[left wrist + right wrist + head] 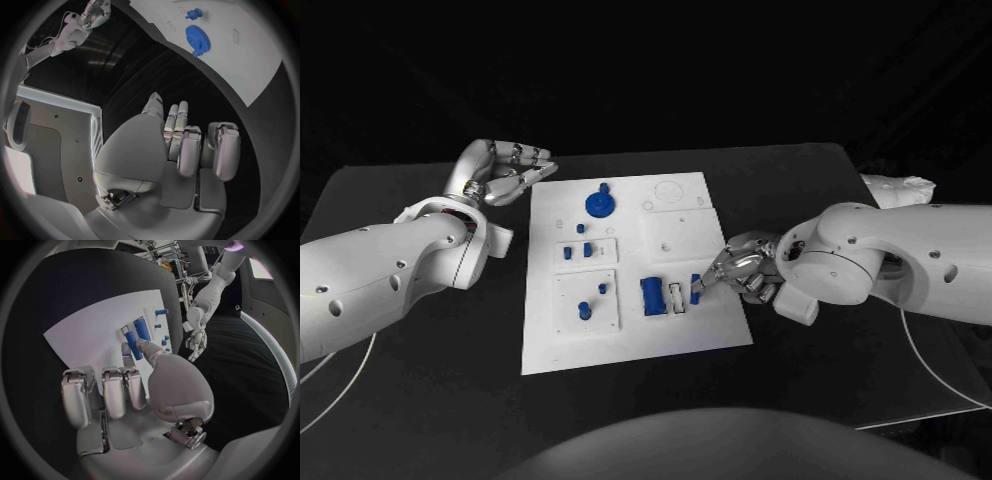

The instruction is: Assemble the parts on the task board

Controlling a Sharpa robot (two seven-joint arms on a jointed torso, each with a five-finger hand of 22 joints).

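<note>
The right hand (733,268), fingers curled, holds a small blue rectangular part (697,283) between thumb and finger at the white task board (718,335); a careless push may tip it in the grip.

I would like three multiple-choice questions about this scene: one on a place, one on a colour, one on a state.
1. Where is the left hand?
A. at the task board's far left corner
B. on the board's near edge
C. over the gear

2. What colour is the gear?
A. grey
B. blue
C. red

3. What is the right hand doing?
A. resting off the table
B. lifting the gear
C. holding a blue part near the task board's right edge

Answers: A, it sits by that corner; B, it looks blue; C, its fingers hold that part.
</note>
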